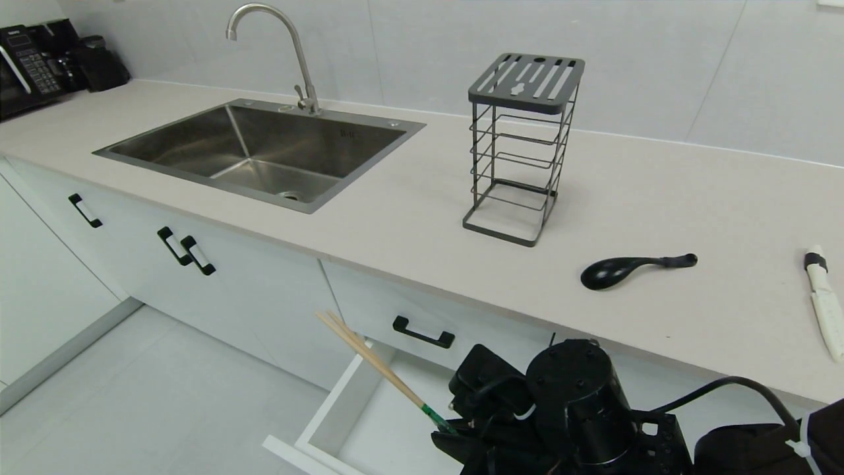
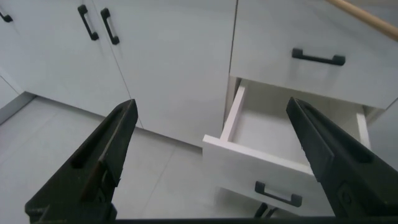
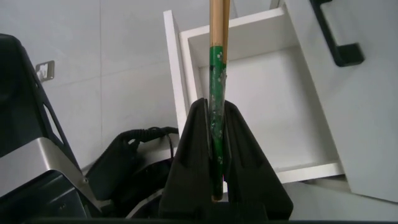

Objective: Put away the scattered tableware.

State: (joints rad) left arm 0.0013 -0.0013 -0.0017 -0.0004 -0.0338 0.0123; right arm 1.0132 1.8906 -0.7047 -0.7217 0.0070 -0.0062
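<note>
Two chopsticks (image 1: 372, 359) sit clenched by their green ends in your right gripper (image 3: 216, 112), angled over the open drawer (image 1: 333, 409) at six o'clock in the head view, likely for dropping in. Your left gripper (image 2: 211, 112) hangs spread and empty.

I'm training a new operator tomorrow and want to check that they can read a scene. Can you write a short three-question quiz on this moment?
1. True or false: the right end effector is shut on the chopsticks.
2. Multiple choice: the drawer under the chopsticks is A) pulled open, B) pushed shut, C) taken out and lying on the floor.
3. Short answer: which two pieces of tableware lie on the counter?

Key
1. True; the green-tipped ends sit between its closed fingers.
2. A.
3. The black spoon and the white knife.
</note>
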